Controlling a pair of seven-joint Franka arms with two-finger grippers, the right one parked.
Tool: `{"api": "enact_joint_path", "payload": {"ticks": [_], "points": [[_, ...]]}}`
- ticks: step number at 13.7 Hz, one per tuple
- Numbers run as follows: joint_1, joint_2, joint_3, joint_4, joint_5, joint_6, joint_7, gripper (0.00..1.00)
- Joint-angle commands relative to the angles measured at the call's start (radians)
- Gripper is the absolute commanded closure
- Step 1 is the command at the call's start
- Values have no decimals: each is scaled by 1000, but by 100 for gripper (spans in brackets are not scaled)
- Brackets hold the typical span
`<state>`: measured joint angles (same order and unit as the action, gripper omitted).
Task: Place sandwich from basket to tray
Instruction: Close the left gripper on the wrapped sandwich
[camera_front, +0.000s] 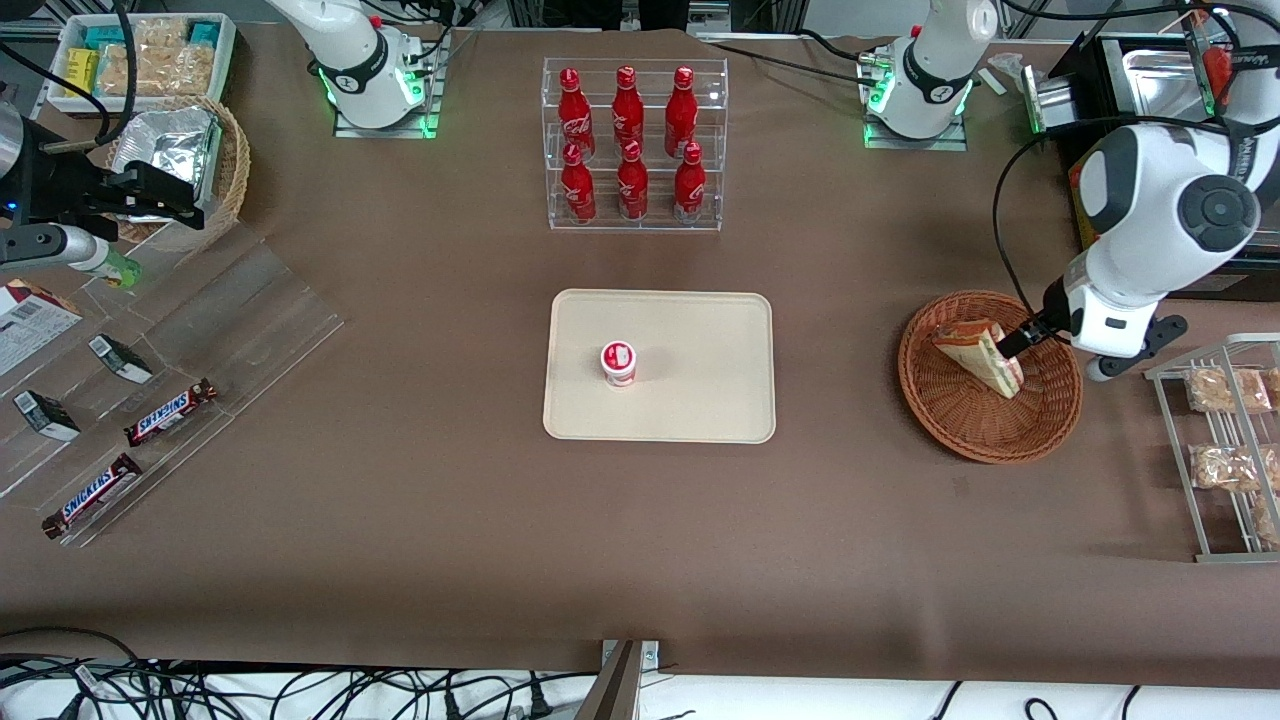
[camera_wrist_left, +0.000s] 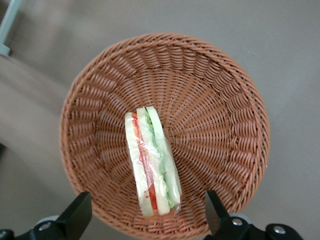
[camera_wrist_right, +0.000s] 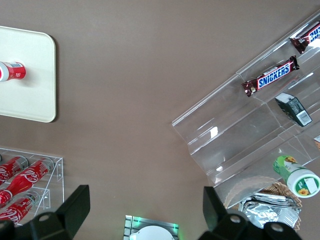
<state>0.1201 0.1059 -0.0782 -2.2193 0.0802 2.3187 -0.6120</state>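
The wrapped sandwich (camera_front: 980, 355) stands on edge in the reddish-brown wicker basket (camera_front: 960, 440), toward the working arm's end of the table. In the left wrist view the sandwich (camera_wrist_left: 152, 160) shows its white bread with red and green layers against the basket's weave (camera_wrist_left: 215, 115). My left gripper (camera_front: 1015, 340) hangs well above the basket and is open. Its two black fingers (camera_wrist_left: 80, 215) stand wide apart, well above the sandwich, without touching it; the gripper (camera_wrist_left: 147, 202) holds nothing. The cream tray (camera_front: 700, 400) lies at mid-table, well apart from the basket.
A small red-and-white cup (camera_front: 619, 363) stands on the tray. A clear rack of red bottles (camera_front: 633, 145) is farther from the camera than the tray. A wire rack of snack packets (camera_front: 1225, 440) sits beside the basket. Acrylic shelves with candy bars (camera_front: 150, 420) lie toward the parked arm's end.
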Motion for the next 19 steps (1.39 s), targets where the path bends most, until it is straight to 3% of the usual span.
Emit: {"api": "enact_joint_path", "payload": {"ticks": [1,12,15,17,19], "points": [[0,-15,-2,-82,29,91,-74,0],[4,110,0,-126,29,291,-132,0],[4,113,0,-126,51,294,-132,42],[6,113,0,-126,101,294,-133,39],[4,112,0,-126,101,292,-135,40]]}}
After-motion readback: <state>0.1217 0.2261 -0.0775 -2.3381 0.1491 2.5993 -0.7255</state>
